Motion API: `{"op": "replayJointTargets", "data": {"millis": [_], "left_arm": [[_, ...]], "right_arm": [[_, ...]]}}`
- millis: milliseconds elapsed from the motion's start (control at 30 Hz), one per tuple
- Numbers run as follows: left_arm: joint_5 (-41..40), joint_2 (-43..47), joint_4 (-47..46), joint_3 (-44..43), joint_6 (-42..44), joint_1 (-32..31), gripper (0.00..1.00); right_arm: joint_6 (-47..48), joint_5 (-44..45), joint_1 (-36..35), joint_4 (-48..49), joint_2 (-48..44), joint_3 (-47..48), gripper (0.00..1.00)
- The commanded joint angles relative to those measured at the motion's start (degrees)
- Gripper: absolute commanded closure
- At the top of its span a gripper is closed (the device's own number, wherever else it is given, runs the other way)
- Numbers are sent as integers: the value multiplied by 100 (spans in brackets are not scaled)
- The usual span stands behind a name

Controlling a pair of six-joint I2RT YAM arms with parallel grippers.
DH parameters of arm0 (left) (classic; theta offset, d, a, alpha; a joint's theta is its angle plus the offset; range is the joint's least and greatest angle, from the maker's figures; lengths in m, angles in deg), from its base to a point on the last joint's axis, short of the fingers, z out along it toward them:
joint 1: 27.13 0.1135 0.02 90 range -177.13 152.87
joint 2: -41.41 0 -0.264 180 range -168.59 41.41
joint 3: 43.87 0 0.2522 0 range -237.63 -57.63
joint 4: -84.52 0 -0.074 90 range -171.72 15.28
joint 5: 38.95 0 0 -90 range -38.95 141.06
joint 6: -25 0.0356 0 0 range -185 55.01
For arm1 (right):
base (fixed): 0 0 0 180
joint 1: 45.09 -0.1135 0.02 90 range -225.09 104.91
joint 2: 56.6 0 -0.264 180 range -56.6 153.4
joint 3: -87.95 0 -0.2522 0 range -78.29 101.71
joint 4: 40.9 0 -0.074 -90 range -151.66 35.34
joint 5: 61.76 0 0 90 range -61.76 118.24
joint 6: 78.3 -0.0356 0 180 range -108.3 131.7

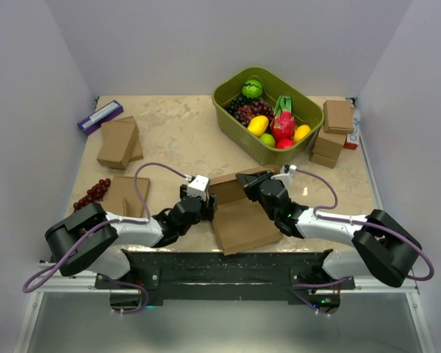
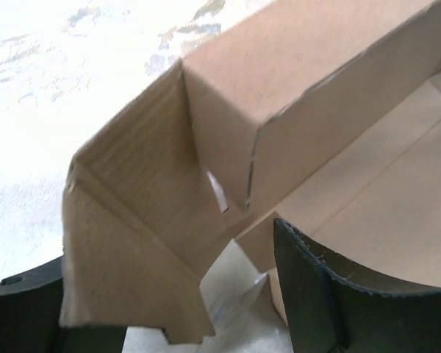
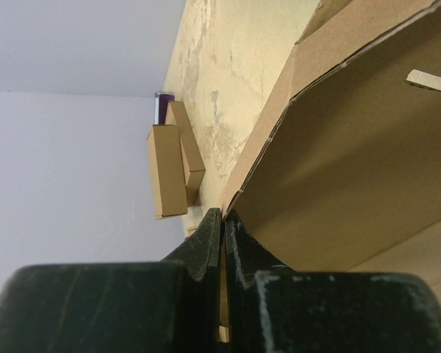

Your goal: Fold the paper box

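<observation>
The paper box (image 1: 239, 217) is a brown creased sheet lying at the near middle of the table, with its far wall (image 1: 228, 184) raised. My left gripper (image 1: 208, 208) is at its left edge. In the left wrist view the jaws stand wide apart around a folded side flap (image 2: 140, 220), and one finger (image 2: 331, 294) rests against the inner panel. My right gripper (image 1: 251, 184) is at the far wall. In the right wrist view it (image 3: 222, 220) is shut on the thin edge of the raised panel (image 3: 353, 162).
An olive-green tub (image 1: 239, 129) of fruit stands at the back right. Small brown boxes are stacked at the right (image 1: 334, 132) and back left (image 1: 119, 143). A purple box (image 1: 99, 116), grapes (image 1: 94, 193) and a flat cardboard piece (image 1: 125, 195) lie at the left.
</observation>
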Motion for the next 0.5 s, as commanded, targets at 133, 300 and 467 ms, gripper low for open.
{"op": "replayJointTargets", "data": {"millis": [133, 300, 467], "left_arm": [[-165, 908, -74, 244, -64, -43, 21], [555, 2421, 75, 974, 305, -25, 15], [679, 3644, 866, 1141, 210, 220, 14]], "right_arm": [[161, 320, -41, -241, -218, -128, 100], [179, 329, -41, -241, -332, -171, 100], [214, 338, -41, -241, -403, -198, 100]]}}
